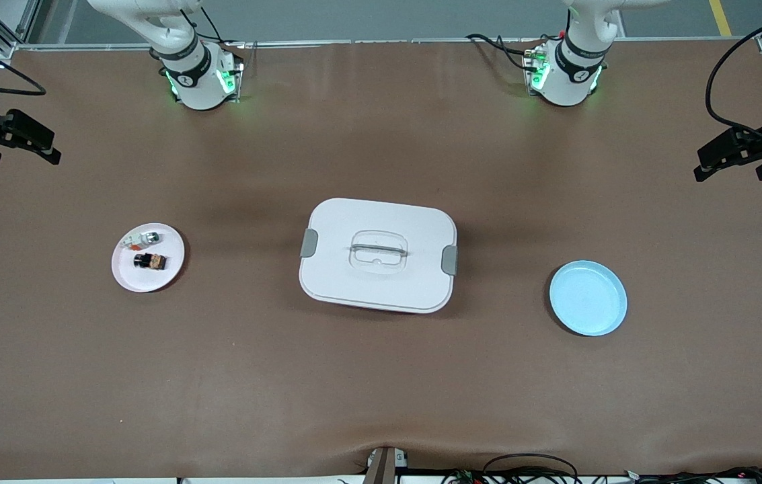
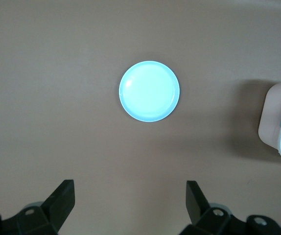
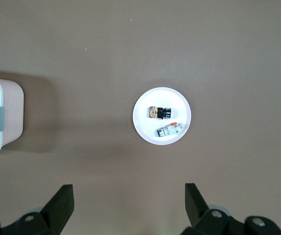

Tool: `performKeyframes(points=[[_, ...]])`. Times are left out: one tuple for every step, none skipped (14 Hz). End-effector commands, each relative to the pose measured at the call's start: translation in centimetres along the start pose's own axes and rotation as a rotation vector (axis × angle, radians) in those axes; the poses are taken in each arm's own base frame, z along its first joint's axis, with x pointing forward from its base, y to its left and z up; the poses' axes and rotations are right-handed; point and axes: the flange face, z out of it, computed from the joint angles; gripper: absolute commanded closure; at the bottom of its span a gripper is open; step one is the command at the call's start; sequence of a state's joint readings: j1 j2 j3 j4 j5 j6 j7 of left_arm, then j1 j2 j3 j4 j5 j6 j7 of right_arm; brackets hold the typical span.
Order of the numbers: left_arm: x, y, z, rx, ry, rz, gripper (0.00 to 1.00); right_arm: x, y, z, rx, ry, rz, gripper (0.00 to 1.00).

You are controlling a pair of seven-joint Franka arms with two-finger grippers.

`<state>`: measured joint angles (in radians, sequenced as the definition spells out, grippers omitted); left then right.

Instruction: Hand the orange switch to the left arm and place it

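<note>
Blue plate point(image 1: 588, 298) nearest camera, empty, below left claw point(image 2: 130, 203); that claw spread, holding nothing, waiting high over bench point(image 1: 381, 390) edge. Box point(image 1: 378, 255) mid-bench, between both claws. Orange switch point(image 1: 149, 261) on white plate point(image 1: 148, 257), below right claw point(image 3: 129, 204), also spread, empty. Risk: white-and-silver part point(image 1: 142, 238) just beside switch, wrong pick likely. Risk: low handover path strikes box.

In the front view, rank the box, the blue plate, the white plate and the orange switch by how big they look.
1. Box: clearly largest.
2. Blue plate and white plate: they look about alike, so I won't rank one above the other.
3. Orange switch: smallest by far, lying on the white plate.
</note>
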<state>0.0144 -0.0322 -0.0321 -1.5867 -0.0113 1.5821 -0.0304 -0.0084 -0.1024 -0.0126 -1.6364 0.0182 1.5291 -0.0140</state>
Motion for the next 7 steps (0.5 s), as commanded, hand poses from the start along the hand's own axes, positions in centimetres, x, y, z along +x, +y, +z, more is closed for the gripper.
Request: performKeyframes(points=[[-0.01, 0.07, -0.29, 0.005, -0.010, -0.007, 0.00, -0.72, 0.17, -0.40, -0.014, 0.012, -0.007, 0.00], [0.02, 0.15, -0.34, 0.005, -0.011, -0.006, 0.00, -0.72, 0.25, -0.40, -0.013, 0.012, -0.004, 0.00], [0.02, 0.14, -0.41, 0.007, -0.009, -0.006, 0.00, -0.72, 0.25, -0.40, -0.013, 0.012, -0.003, 0.00], [0.08, 0.07, -0.34, 0.005, -0.009, -0.007, 0.00, -0.67, 0.25, -0.32, -0.013, 0.011, -0.003, 0.00], [0.09, 0.07, -0.34, 0.005, -0.009, -0.006, 0.00, -0.72, 0.25, -0.40, -0.013, 0.012, -0.003, 0.00], [0.09, 0.05, -0.41, 0.007, -0.007, -0.006, 0.00, -0.71, 0.31, -0.42, -0.012, 0.014, -0.002, 0.00], [0.09, 0.05, -0.41, 0.007, -0.007, -0.006, 0.00, -0.71, 0.32, -0.49, -0.012, 0.016, -0.002, 0.00]])
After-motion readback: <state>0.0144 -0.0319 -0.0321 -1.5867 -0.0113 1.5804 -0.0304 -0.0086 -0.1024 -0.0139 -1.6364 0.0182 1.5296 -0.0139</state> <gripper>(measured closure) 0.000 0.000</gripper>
